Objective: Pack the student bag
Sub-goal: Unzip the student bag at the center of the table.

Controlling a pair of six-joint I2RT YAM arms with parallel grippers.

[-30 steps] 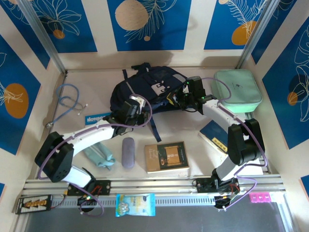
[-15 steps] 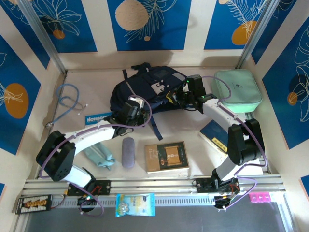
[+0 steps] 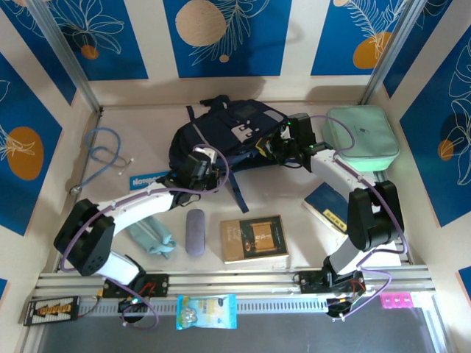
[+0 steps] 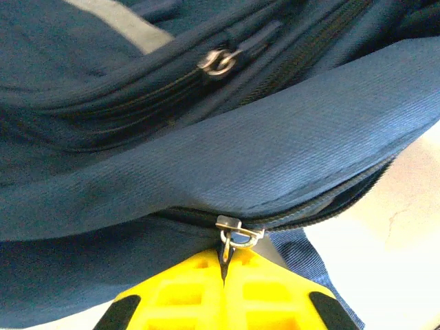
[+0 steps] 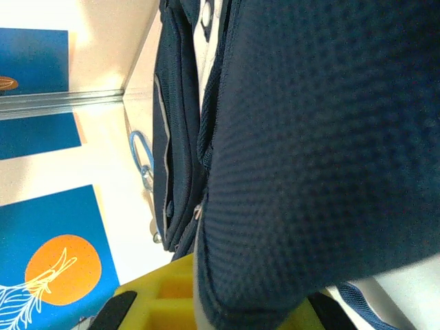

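The left gripper (image 4: 225,269) pinches the zip pull (image 4: 232,236) at the bag's (image 3: 246,118) near edge (fingers meeting); the right gripper (image 3: 282,149) clamps the bag's right side.

Cream walls (image 3: 296,37) carrying blue panels (image 3: 257,59) with white leaves and orange circles are enclosing the white table (image 3: 147,121); aluminium posts (image 3: 63,59) are standing at its far corners.

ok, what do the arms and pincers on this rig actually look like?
Both the left arm and right arm have white link shells, black joint housings and a purple cable looped along each. The left pincer and right pincer have yellow plastic fingers with moulded rectangular pockets and black outer corners.
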